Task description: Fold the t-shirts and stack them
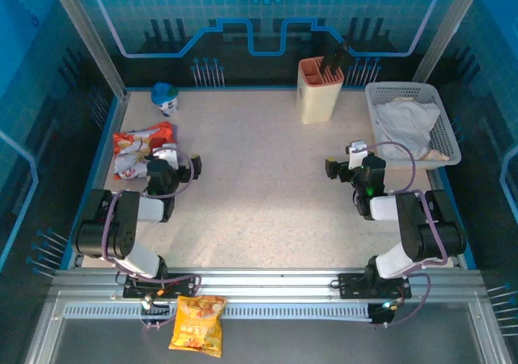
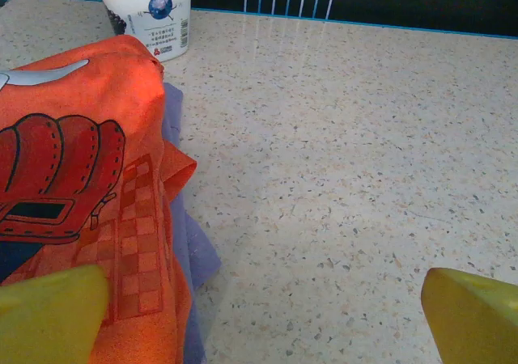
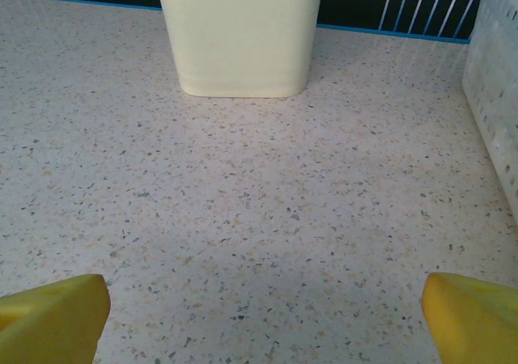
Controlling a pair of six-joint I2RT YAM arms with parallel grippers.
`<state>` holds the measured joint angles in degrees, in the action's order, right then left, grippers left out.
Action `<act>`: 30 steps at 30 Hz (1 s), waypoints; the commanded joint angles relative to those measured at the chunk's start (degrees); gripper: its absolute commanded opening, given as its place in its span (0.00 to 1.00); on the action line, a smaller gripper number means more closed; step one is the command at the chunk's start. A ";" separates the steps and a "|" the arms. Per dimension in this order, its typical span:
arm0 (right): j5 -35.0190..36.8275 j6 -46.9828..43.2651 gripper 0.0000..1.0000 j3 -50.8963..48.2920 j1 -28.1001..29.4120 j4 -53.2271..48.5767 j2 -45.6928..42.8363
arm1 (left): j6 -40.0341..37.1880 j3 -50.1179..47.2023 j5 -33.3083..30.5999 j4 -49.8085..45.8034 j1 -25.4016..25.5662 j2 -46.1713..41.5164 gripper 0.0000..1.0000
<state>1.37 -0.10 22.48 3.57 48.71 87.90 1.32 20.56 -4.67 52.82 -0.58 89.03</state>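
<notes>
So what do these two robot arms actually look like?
The left arm and right arm match: chunky black joint housings linked by rounded white segments, each with a purple cable looping alongside. Their jaws end in wide yellow pads. A small green light glows on the right arm.

On the counter (image 1: 259, 186), a basket (image 1: 396, 86) sits far right with the t-shirts (image 1: 405, 121) in it. A container (image 1: 321, 97) stands just left of it, a cup (image 1: 165, 99) far left. A printed cloth (image 1: 142, 147) lies nearer than the cup, beside the left gripper (image 1: 180, 160). The right gripper (image 1: 346, 160) sits near the basket. A snack bag (image 1: 197, 325) lies on the rails before the counter's near edge.
</notes>
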 commanded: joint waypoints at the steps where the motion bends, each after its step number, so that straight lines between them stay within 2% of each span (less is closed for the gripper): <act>1: -0.76 -0.55 1.00 0.65 -0.67 1.50 0.21 | -0.80 1.41 1.20 0.01 0.27 0.02 0.99; 24: -0.22 -0.57 1.00 0.68 -0.57 1.39 0.21 | -0.80 1.71 1.15 -0.67 0.31 0.01 0.99; 26: 1.57 -0.74 1.00 0.63 -0.01 1.63 0.20 | -0.86 1.59 1.32 -0.35 0.32 0.00 0.99; 30: 12.96 -0.22 1.00 0.75 2.92 -0.95 -3.28 | -1.10 1.57 0.62 -1.75 0.68 -2.22 0.99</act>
<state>6.48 -0.08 22.48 4.62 48.38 87.64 1.30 20.99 -4.64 52.38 -0.56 88.95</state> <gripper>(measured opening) 0.996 0.993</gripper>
